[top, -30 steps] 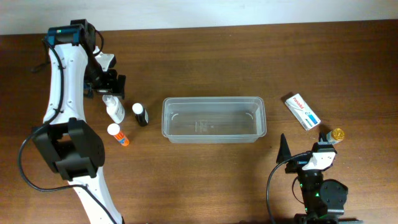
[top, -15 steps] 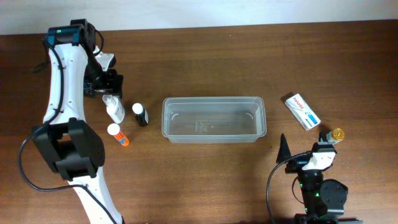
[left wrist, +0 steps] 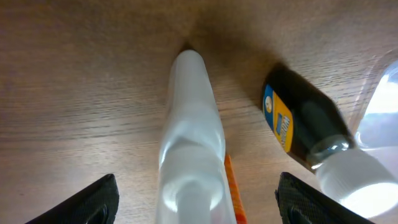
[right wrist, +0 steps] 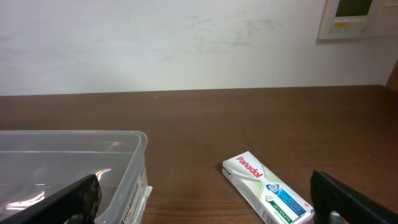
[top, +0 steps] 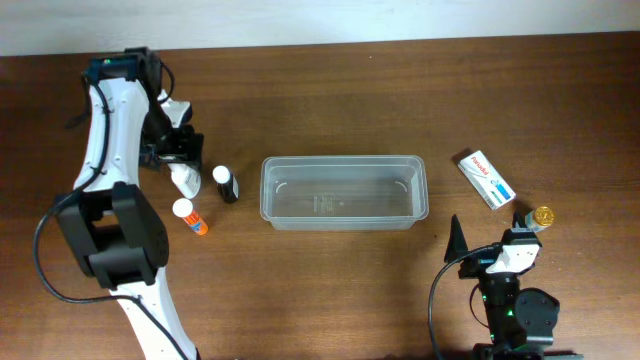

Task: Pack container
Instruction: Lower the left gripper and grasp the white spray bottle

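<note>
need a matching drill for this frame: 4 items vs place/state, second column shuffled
Items
1. container
2. Panadol box
3. dark bottle
4. white bottle

Place or state
A. between the open fingers of the left gripper, not clamped
B. mid-table, nothing inside
C. lying flat on the table, right of the container
D. just left of the container, white cap on

Pairs: 1-B, 2-C, 3-D, 4-A
</note>
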Controlling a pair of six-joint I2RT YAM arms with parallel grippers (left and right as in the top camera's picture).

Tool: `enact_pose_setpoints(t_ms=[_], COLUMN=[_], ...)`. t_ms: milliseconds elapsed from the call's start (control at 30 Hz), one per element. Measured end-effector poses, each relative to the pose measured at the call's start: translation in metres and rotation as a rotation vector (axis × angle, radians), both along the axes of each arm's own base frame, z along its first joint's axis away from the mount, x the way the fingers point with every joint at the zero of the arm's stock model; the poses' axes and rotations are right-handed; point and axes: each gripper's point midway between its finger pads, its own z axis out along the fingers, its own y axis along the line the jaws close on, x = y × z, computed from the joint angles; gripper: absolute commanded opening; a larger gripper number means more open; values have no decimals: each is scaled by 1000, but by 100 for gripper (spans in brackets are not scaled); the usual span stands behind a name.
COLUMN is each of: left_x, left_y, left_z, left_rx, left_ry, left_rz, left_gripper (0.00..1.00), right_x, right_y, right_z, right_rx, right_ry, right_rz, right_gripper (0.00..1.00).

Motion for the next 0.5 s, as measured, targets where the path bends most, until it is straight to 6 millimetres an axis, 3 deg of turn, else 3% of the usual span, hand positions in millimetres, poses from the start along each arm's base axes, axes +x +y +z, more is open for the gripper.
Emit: enact_pose_setpoints(t_ms=[133,300,500], left_x=[1,0,5], left_y=[0,0,1], left_z=[-7,-14,-15], left_rx=[0,1,6], left_ry=[-3,2,-17], left_rz=[0,7,6], left_gripper=[76,56,43], right_x=[0,0,0], right_y=[0,0,0], right_z=[0,0,0], right_rx=[0,1,0], right_ry=[0,0,0], right_rz=[0,0,0], right_gripper=[98,98,98])
